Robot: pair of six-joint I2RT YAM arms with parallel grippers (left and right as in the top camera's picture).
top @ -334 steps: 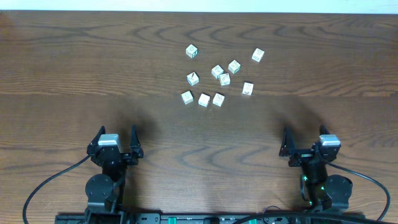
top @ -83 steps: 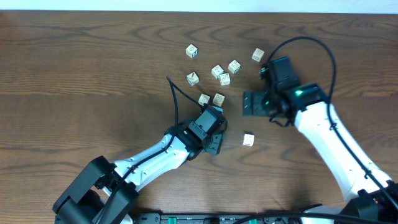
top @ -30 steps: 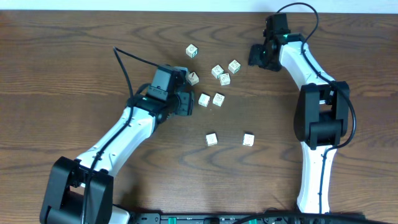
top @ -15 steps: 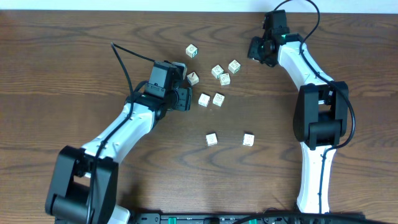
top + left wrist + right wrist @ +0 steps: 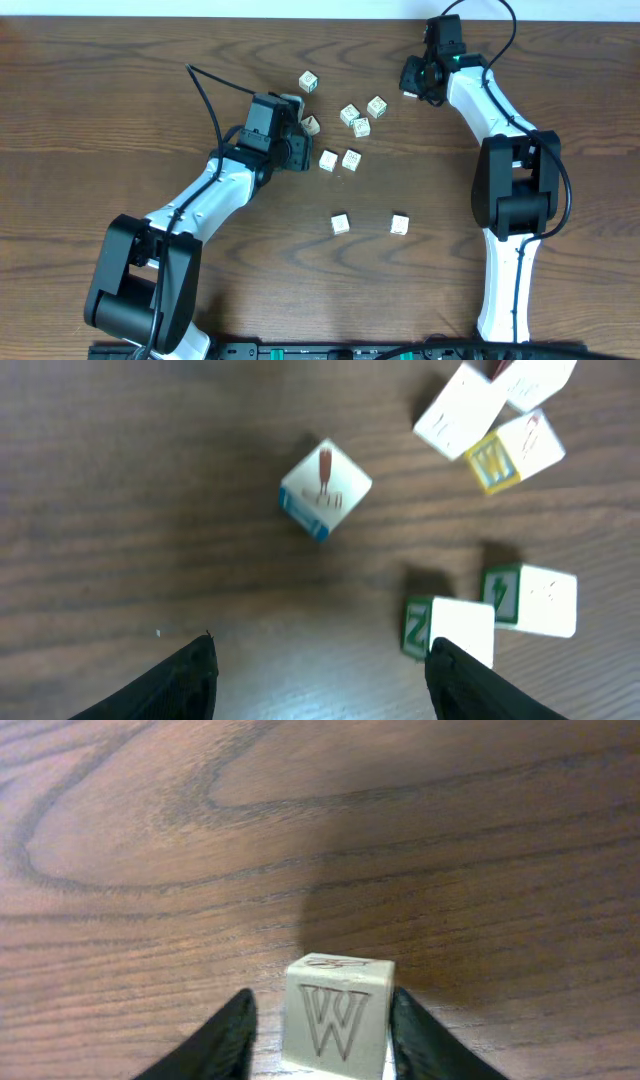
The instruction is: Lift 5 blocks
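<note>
Overhead view first. The dark brown wood-grain table (image 5: 120, 80) carries the small cream-white printed cube blocks (image 5: 349, 114) in a loose cluster up the middle, with two stray blocks (image 5: 340, 224) lying well apart, nearer the robot. The arms split the work, and I read that as each taking its own edge of the cluster so they never cross. The left gripper (image 5: 296, 135) sits at the cluster's left edge. The right gripper (image 5: 412, 88) reaches far out to one lone cube on the right.

Over to the left wrist. The left gripper (image 5: 325, 680) stands wide, both dark fingers (image 5: 185, 680) low in the picture with bare wood between them. It holds nothing. The red-marked block (image 5: 325, 490) lies ahead on the table, tilted cornerwise to the jaws and clear of them. A green-marked block (image 5: 450, 635) sits just beside one fingertip, and I cannot tell whether they touch. That wide spread suits straddling a cube.

Now the right wrist. The right gripper (image 5: 318, 1038) is down at table level, jaws narrow and bracketing the W block (image 5: 340, 1020). One finger appears to touch its side. On the other side a sliver of wood shows, so it is not yet pinched, and the cube rests on the table, unlifted.
</note>
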